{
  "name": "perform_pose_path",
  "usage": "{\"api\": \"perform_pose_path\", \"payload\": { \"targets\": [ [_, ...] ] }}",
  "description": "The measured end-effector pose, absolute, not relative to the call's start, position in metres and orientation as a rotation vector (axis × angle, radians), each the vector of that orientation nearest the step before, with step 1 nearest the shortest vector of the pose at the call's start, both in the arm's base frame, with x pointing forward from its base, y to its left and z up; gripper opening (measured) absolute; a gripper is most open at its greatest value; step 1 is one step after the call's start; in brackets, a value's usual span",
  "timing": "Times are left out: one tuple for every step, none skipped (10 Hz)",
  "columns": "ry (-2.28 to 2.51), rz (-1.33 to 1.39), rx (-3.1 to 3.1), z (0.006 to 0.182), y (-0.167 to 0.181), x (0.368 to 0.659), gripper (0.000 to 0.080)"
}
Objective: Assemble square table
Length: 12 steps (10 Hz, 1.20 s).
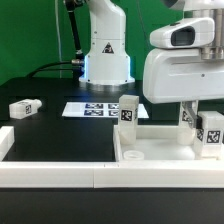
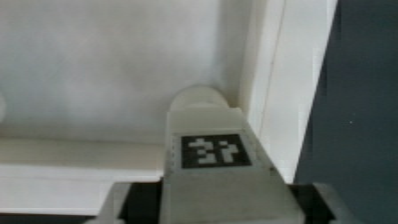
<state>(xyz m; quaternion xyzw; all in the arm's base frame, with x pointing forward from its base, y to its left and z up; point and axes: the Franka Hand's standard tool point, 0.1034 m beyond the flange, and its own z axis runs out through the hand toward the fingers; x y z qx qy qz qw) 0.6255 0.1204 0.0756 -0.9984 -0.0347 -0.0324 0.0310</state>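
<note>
The white square table top [image 1: 160, 150] lies at the exterior view's right, rim up. One tagged white leg [image 1: 128, 110] stands at its far left corner. My gripper [image 1: 190, 110] hangs over the top's right side, where two tagged legs [image 1: 212, 131] show below the hand; the exterior view does not show which one is held. In the wrist view my gripper [image 2: 217, 205] is shut on a tagged leg [image 2: 214, 140], which points down into an inner corner of the top [image 2: 107, 70]. The fingers [image 2: 134, 205] press both sides of the leg. Another loose leg [image 1: 24, 107] lies at the far left.
The marker board [image 1: 98, 108] lies in front of the robot base [image 1: 107, 55]. Long white border rails run along the front [image 1: 50, 177] and the left [image 1: 5, 140]. The table surface is black.
</note>
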Motion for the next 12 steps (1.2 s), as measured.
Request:
{"api": "perform_pose_path", "payload": {
  "targets": [
    [0.019,-0.095,-3.074,0.0756,0.1201,0.6255,0.0289],
    [0.095,-0.093,-3.07,0.0756,0.12,0.6255,0.029],
    [0.225,-0.088,-3.061,0.0757,0.12,0.6256,0.029],
    [0.511,-0.083,-3.026,0.0772,0.1204,0.6256,0.029],
    [0.817,-0.09,-2.949,0.0752,0.1207,0.6253,0.029],
    [1.074,-0.089,-2.851,0.0739,0.12,0.6255,0.029],
    [1.261,-0.075,-2.745,0.0746,0.1172,0.6254,0.029],
    [1.291,-0.07,-2.727,0.0748,0.1177,0.6253,0.029],
    [1.388,-0.055,-2.673,0.0742,0.1183,0.6245,0.029],
    [1.451,-0.047,-2.635,0.0741,0.1183,0.6245,0.029],
    [1.53,-0.035,-2.583,0.074,0.1186,0.6242,0.029],
    [1.67,-0.014,-2.485,0.0737,0.12,0.6236,0.029]
  ]
}}
